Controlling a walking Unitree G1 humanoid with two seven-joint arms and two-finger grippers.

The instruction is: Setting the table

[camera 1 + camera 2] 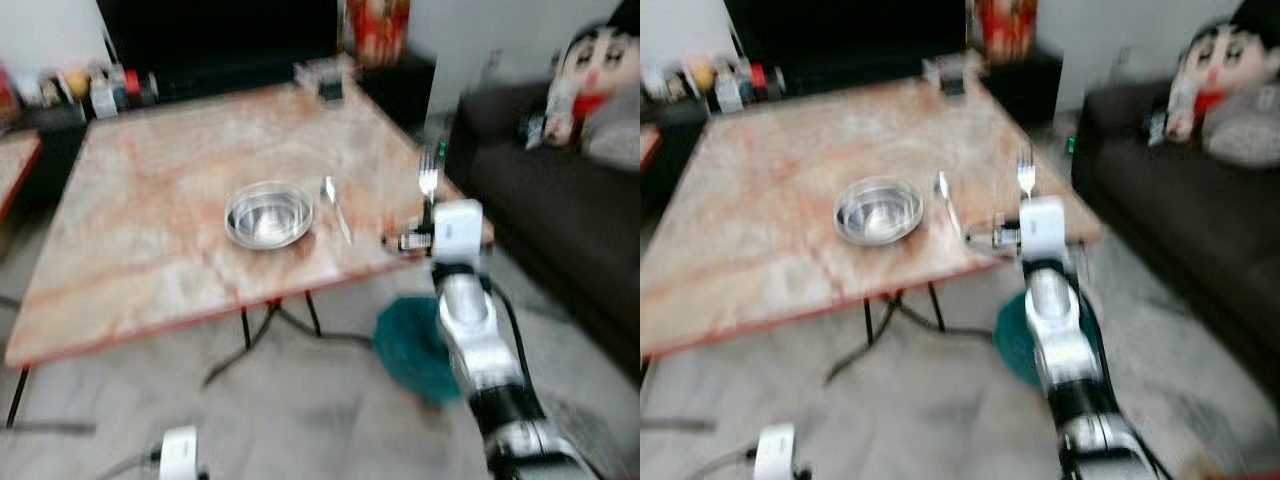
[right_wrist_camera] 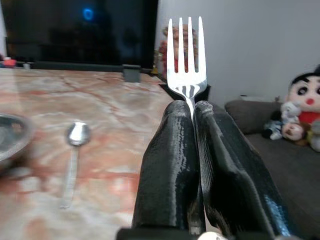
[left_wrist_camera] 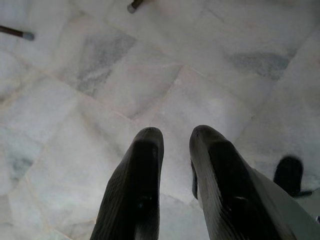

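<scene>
The fork's (image 2: 187, 60) handle is hiding between the right gripper's (image 2: 192, 107) fingers; the bowl (image 2: 12, 140) is running off the picture's edge.

Two long black shiny fingers (image 2: 175, 165) of the right gripper (image 2: 193, 107) in the middle of the frame, pressed tight on a silver metal fork (image 2: 186, 60). Fork standing straight up, four prongs at the top. At lower left, a small silver spoon (image 2: 74, 155) lying flat on a pink and brown marble table (image 2: 125, 135). At the far left edge, part of a round silver metal bowl (image 2: 11, 140), just beside the spoon. At right, a dark grey sofa (image 2: 280, 150) with a black-haired doll (image 2: 305, 107) sitting on it. A big black screen (image 2: 75, 30) at upper left.
</scene>
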